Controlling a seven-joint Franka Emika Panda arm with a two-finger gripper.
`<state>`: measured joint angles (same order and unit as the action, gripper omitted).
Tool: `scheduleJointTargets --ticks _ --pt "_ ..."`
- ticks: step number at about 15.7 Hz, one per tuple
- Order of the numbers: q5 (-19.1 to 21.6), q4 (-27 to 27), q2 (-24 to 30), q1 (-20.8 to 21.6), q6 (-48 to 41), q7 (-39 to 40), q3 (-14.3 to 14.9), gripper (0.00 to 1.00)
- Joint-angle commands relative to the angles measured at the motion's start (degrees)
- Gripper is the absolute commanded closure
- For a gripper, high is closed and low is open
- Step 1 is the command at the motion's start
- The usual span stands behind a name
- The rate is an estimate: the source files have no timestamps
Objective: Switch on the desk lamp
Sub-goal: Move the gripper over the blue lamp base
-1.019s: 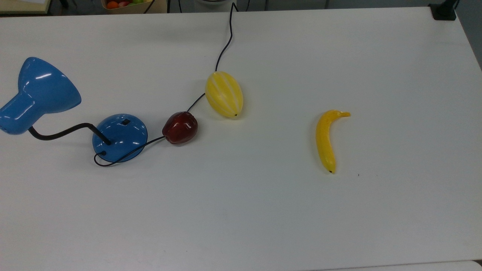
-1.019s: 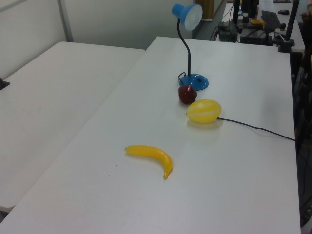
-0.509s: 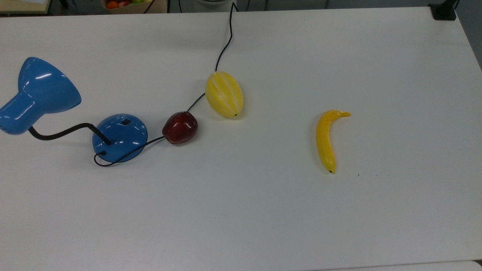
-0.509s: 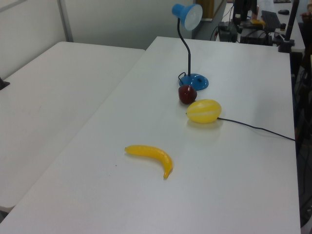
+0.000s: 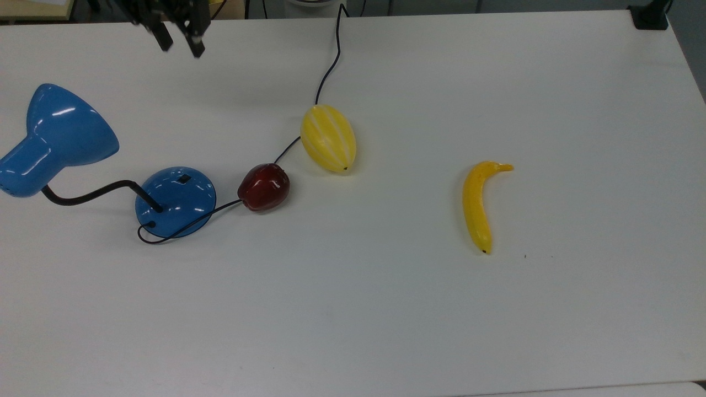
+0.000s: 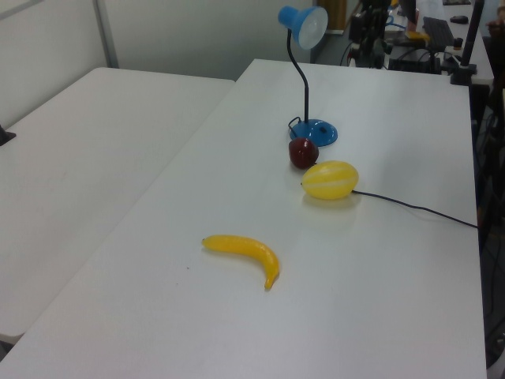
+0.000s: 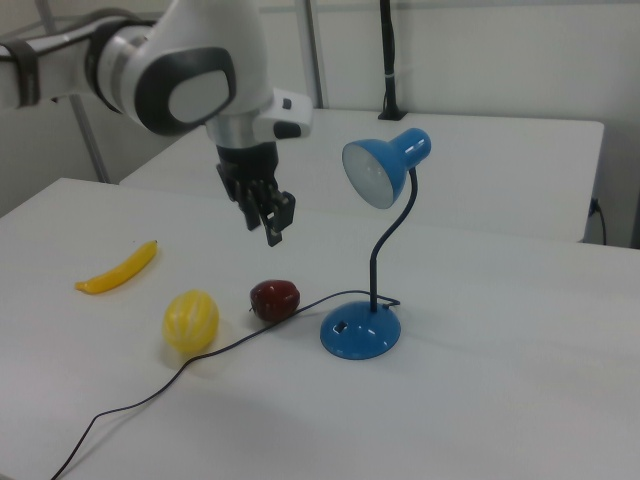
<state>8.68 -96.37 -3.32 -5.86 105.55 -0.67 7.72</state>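
Overhead, we see the gripper (image 5: 180, 44) above the surface's (image 5: 386, 320) far edge in the top view, jaws slightly parted and holding nothing. Near the top view's left edge stands the desk lamp (image 5: 175, 201), its switch (image 5: 185, 178) uncovered. Its cord (image 5: 330, 66) runs under a red apple (image 5: 264, 187) just beside the base and a yellow melon (image 5: 328, 138). Well apart lies a banana (image 5: 477, 205).
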Motion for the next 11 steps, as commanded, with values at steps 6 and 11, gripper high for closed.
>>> scheduleJointTargets --ticks 6,11 --pt "1.08 -0.74 -6.52 1.47 15.99 -9.07 0.63 1.0" --pt "0.99 -11.96 -0.74 0.85 28.18 -11.01 0.63 1.0"
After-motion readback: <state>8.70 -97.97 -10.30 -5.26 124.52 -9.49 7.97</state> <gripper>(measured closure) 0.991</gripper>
